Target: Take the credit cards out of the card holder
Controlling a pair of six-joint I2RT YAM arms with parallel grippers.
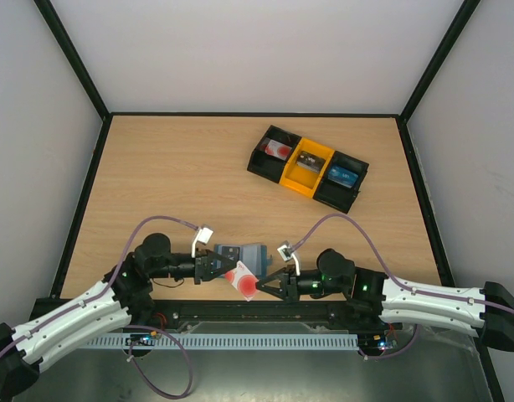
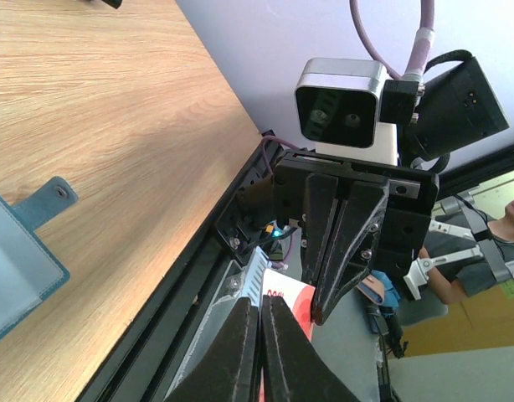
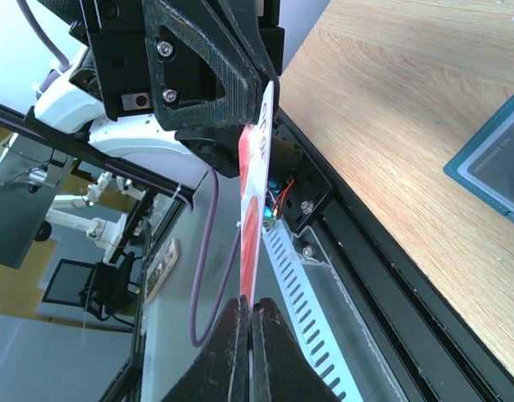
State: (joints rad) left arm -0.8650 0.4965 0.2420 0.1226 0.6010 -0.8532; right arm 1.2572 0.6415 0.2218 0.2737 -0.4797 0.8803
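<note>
Dusty-blue holder point(image 1: 243, 252) is lying open and flat on the worktop point(image 1: 173, 167), close to the front edge, with its little tab point(image 2: 49, 201) sticking out to one side. The white card point(image 1: 244, 282) with the red marks is out of it. It's up in the air just beside the holder, over the black rail point(image 1: 240, 311) along the worktop's near edge.

Both arms have hold of that card. The left jaws are pinched tight on one end and the right jaws on the other, tips pointing at each other with the card between them. On both wrist cams the card shows nearly edge-on, off the wood.

The black-and-yellow tray point(image 1: 303, 181) sits well apart, toward the far right. There's something red and white in its left bin and something blue in the right one, too small to tell what.
</note>
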